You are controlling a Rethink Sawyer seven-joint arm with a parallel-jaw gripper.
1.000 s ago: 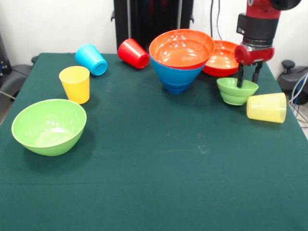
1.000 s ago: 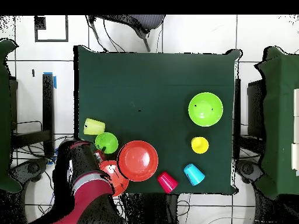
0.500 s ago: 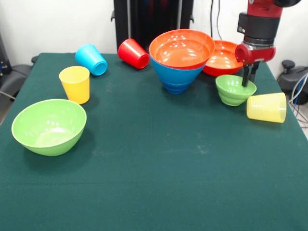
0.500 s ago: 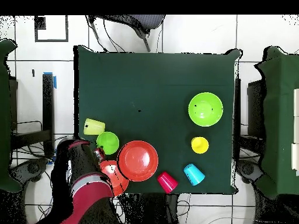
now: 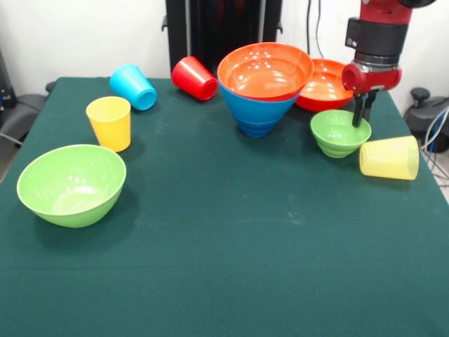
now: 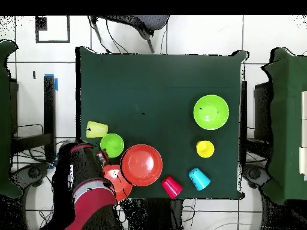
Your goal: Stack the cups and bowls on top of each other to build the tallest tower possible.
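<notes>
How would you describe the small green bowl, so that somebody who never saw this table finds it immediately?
Start at the tower, an orange-red bowl nested in a blue one at the table's far side. Toward the arm, the gripper grips the rim of the small green bowl. It stands upright between a wide orange-red bowl and a ribbed pale yellow cup lying on its side, and is much smaller than the other green bowl.

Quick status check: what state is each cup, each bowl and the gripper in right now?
Yellow cup: upright.
Light blue cup: on its side.
Red cup: on its side.
Pale yellow cup: on its side.
Big green bowl: upright, empty.
Small green bowl: gripped at its rim.
Tower: orange bowl nested in blue.
Second orange bowl: alone, behind.
Gripper: shut on the rim.
</notes>
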